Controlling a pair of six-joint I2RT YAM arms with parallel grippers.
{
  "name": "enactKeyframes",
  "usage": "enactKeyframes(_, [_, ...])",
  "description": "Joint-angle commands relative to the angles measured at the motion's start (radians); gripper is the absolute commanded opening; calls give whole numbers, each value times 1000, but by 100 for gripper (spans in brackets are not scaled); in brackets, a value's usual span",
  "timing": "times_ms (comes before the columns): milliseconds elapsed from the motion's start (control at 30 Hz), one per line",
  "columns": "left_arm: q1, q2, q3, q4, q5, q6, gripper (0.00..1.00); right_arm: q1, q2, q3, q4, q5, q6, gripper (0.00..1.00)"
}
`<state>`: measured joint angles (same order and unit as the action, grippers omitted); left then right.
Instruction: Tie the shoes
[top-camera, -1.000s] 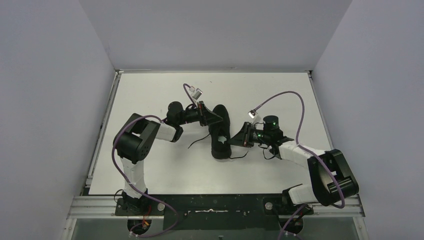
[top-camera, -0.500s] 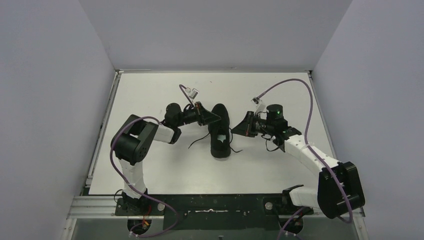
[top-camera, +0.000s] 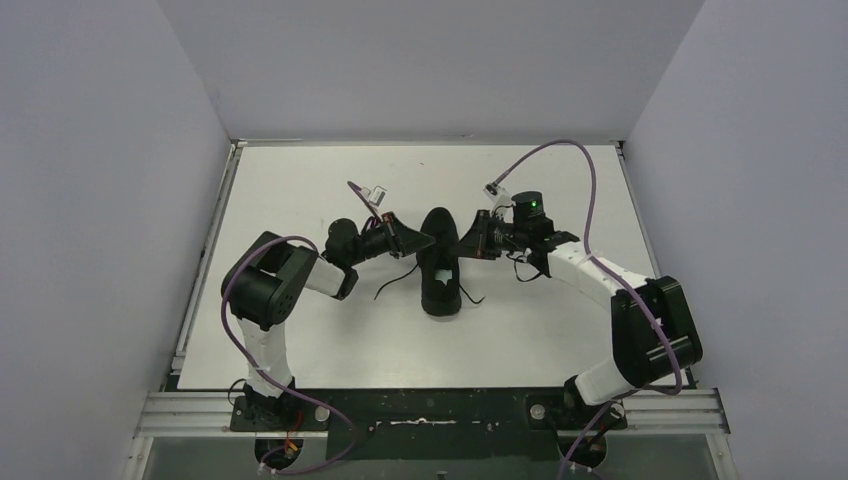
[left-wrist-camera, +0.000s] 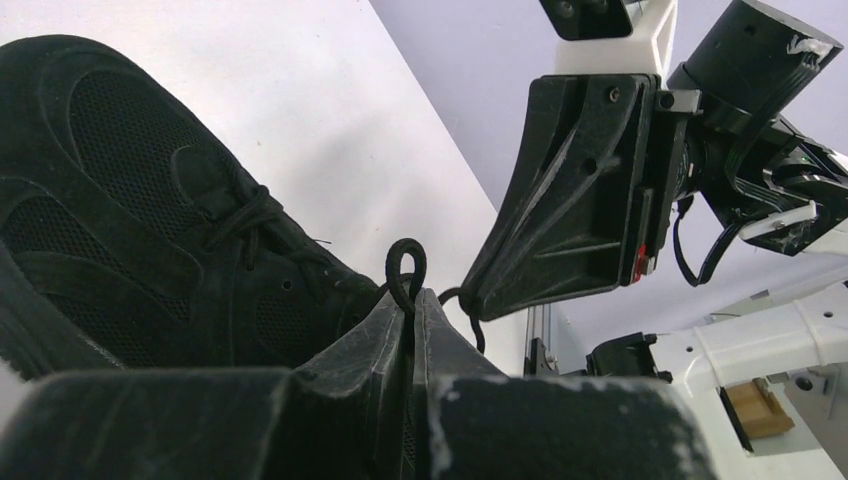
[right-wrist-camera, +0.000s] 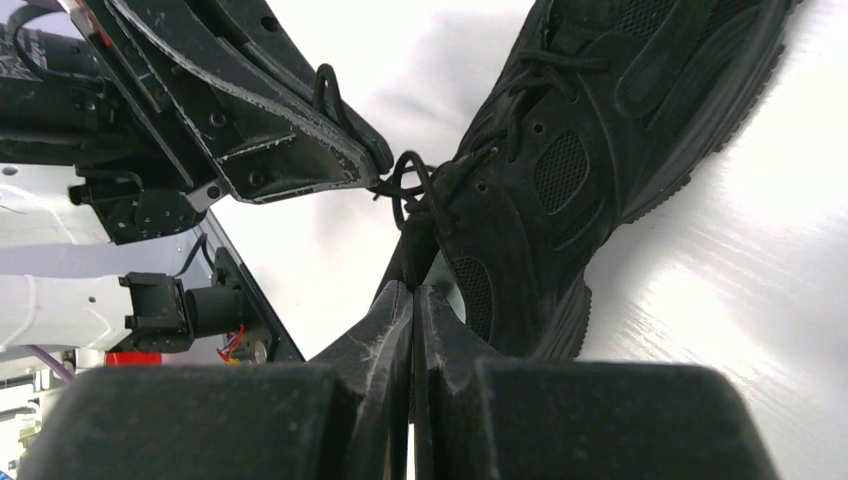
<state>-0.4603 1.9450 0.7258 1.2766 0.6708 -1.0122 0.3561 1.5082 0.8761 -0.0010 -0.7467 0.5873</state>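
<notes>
The black sneaker (top-camera: 440, 262) lies in the middle of the table, toe toward the far side, with a white patch in its opening. My left gripper (top-camera: 430, 240) is at its left side, shut on a loop of black lace (left-wrist-camera: 405, 265) that sticks up between the fingertips. My right gripper (top-camera: 464, 245) is at the shoe's right side, shut on another strand of lace (right-wrist-camera: 412, 240). In the right wrist view the laces cross in a small tangle (right-wrist-camera: 404, 186) between the two grippers over the shoe (right-wrist-camera: 600, 130). The two gripper tips are close together.
Loose lace ends trail on the white table to the left (top-camera: 390, 282) and right (top-camera: 470, 298) of the shoe. Purple cables (top-camera: 560, 150) arch over the arms. Grey walls close in the table on three sides.
My right gripper has moved away from me along the shoe's right side, from near the heel to the laced part, holding lace. My left gripper has shifted slightly left.
</notes>
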Motion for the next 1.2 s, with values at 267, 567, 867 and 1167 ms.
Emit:
enactKeyframes(267, [12,-46,6,-21,15,92,8,13,8,60,-47,9,-71,0])
enactKeyframes(567, [14,-113,33,-215,45,237,25,8,31,74,-42,-13,-83,0])
enactKeyframes(867, [23,-132,51,-312,61,319,56,8,56,89,-29,-17,-78,0])
enactKeyframes(1167, [14,-75,101,-290,93,302,80,8,66,101,-20,-18,-71,0])
